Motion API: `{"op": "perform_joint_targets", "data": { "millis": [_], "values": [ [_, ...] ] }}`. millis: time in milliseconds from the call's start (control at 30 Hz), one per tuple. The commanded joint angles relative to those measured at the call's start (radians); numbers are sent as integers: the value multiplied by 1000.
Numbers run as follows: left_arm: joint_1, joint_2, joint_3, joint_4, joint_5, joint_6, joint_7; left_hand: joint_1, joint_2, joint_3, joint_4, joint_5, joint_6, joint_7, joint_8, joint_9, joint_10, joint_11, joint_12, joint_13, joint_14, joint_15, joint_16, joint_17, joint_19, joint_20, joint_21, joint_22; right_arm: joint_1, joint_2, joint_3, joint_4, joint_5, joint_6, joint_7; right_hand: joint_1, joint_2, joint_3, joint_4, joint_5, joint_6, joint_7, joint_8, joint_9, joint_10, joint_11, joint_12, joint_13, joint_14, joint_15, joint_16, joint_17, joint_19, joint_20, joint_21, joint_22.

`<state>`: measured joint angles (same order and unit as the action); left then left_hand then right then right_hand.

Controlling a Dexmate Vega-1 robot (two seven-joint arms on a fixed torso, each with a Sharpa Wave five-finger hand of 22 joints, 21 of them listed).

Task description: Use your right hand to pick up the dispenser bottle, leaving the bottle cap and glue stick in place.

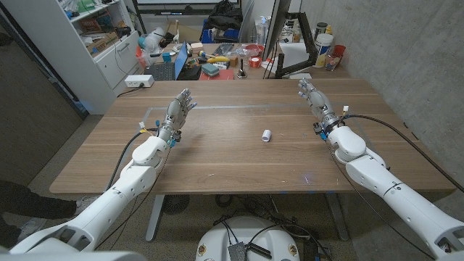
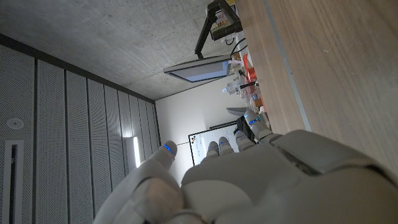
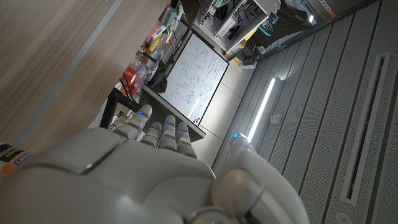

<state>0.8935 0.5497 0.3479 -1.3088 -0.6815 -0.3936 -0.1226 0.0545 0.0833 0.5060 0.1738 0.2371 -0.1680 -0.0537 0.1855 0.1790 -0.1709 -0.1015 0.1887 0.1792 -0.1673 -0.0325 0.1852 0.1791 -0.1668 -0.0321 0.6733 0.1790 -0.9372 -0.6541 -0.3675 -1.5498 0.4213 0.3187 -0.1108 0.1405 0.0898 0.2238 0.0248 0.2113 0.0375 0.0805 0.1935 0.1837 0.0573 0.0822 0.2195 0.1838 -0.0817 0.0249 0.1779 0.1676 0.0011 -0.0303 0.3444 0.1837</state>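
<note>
Left hand is up off the wooden table, fingers spread, holding nothing. Mid-table there's just a small white cap-looking cylinder lying on its side. Right hand likewise loose and empty, well apart from it.

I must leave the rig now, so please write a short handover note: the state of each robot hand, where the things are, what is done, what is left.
The left robot hand is open, holding nothing, at the far left part of the table.
The right robot hand is open, holding nothing, at the far right part.
A small white cylinder, maybe the bottle cap, lies near the table's middle, apart from both hands.
Done: nothing grasped.
Left: find the dispenser bottle and pick it up with the right robot hand.
</note>
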Motion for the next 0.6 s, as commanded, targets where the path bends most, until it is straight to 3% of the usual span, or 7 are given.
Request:
{"op": "perform_joint_targets", "data": {
  "millis": [33,600],
  "values": [
    [-11,-1,4,13,0,0,-12,-2,74,8,-2,5,-55,4,6,5,-21,-1,7,2,-41,-26,4,2,-99,-37,-1,5,-28,-58,13,-67,-68,-35,-41,15,2,4,-7,8,13,5,7,2,8,5,3,4,3,1,2,3,9,-22,1,4],
    [-19,-10,13,19,9,2,-10,-2,74,8,-2,4,-51,3,7,5,-20,-1,8,2,-40,-25,5,2,-97,-36,-4,5,-70,-117,44,-117,-113,-40,-63,24,2,6,-14,8,29,2,11,2,17,6,5,4,11,2,4,3,16,-23,0,4]
  ]
}}
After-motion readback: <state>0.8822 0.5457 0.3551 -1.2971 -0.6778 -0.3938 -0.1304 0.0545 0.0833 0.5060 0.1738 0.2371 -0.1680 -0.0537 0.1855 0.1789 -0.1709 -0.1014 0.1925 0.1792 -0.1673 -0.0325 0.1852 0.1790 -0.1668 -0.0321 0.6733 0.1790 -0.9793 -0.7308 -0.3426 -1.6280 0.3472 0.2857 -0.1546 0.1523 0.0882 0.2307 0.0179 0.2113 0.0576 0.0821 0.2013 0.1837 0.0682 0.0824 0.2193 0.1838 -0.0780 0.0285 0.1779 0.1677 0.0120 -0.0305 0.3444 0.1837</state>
